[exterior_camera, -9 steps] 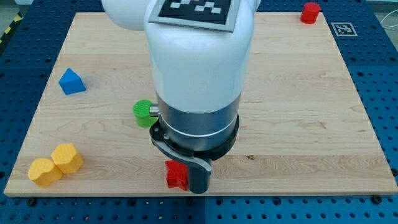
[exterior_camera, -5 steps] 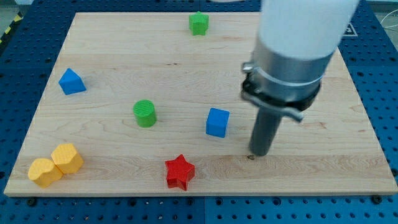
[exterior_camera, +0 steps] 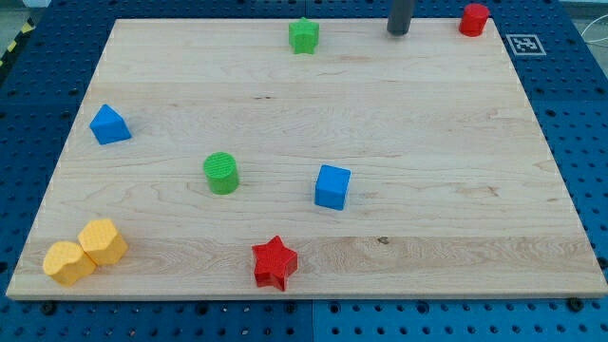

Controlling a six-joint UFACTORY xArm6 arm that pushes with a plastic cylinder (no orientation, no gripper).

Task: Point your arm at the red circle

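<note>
The red circle (exterior_camera: 474,19) stands at the board's top right corner. My tip (exterior_camera: 398,32) rests on the board near the top edge, a short way to the left of the red circle and apart from it. Only the lower end of the dark rod shows; the arm above is out of frame. The green star (exterior_camera: 303,35) lies further to the left of my tip.
A blue triangle (exterior_camera: 109,124) at the left, a green circle (exterior_camera: 220,173) and a blue cube (exterior_camera: 332,186) in the middle, a red star (exterior_camera: 275,262) near the bottom edge, two yellow blocks (exterior_camera: 84,251) at the bottom left. A marker tag (exterior_camera: 525,44) sits off the board's top right.
The arm has swung from the lower middle of the board up to the top edge. My tip now stands left of the red circle. No block has moved.
</note>
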